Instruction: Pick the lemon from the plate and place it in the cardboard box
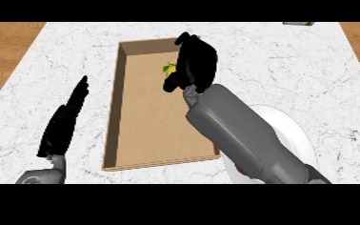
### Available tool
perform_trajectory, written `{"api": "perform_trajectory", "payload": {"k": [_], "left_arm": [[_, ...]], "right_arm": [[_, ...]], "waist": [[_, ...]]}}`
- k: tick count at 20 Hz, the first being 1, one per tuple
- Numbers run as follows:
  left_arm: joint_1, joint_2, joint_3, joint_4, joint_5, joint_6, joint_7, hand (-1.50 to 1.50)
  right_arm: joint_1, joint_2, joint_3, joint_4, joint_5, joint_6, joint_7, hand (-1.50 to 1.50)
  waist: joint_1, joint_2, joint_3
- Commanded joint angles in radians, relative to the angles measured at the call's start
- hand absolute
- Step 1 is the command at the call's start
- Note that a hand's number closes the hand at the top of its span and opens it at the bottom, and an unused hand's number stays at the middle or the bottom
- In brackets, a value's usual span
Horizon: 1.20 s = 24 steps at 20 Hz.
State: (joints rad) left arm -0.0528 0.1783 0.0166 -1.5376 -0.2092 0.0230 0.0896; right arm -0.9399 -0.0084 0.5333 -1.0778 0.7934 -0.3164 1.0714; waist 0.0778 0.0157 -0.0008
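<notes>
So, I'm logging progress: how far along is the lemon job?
Done: the lemon is off the plate and over the cardboard box. In hand: the right hand curls round it. Left: release it inside. The left hand rests open at the left.

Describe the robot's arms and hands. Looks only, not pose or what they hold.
The right forearm is a smooth grey casing with rounded edges, narrowing toward the wrist. Of the left forearm only a short grey stub shows at the view's lower edge. The right hand and the left hand are plain black all over. No cables, markings or sleeves show.
</notes>
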Motion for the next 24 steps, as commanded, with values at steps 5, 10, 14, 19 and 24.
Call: {"api": "perform_trajectory", "payload": {"k": [5, 10, 14, 19, 24], "left_arm": [[-0.003, -0.020, -0.010, 0.018, -0.016, 0.016, -0.004, 0.00], [0.032, -0.022, -0.002, -0.008, -0.013, 0.025, 0.000, 0.00], [0.076, 0.019, 0.041, 0.000, 0.026, -0.013, -0.051, 0.00], [0.043, 0.019, 0.064, 0.002, 0.020, 0.009, 0.011, 0.00], [0.120, 0.022, 0.074, -0.054, 0.030, 0.006, 0.001, 0.00]], "right_arm": [[-0.069, 0.008, -0.001, 0.177, -0.118, -0.352, -0.022, -1.50], [-0.044, 0.008, -0.090, 0.176, -0.039, -0.616, -0.058, -1.50], [0.004, 0.008, -0.085, 0.088, -0.061, -0.764, -0.078, -1.50], [0.151, 0.008, -0.146, -0.062, 0.005, -0.833, -0.127, -1.50], [0.347, -0.059, -0.212, -0.284, 0.094, -0.780, -0.091, -1.50]], "waist": [[-0.007, 0.000, 0.001], [-0.029, -0.004, 0.001], [-0.035, -0.011, 0.001], [-0.095, -0.022, 0.001], [-0.116, -0.034, 0.001]]}}
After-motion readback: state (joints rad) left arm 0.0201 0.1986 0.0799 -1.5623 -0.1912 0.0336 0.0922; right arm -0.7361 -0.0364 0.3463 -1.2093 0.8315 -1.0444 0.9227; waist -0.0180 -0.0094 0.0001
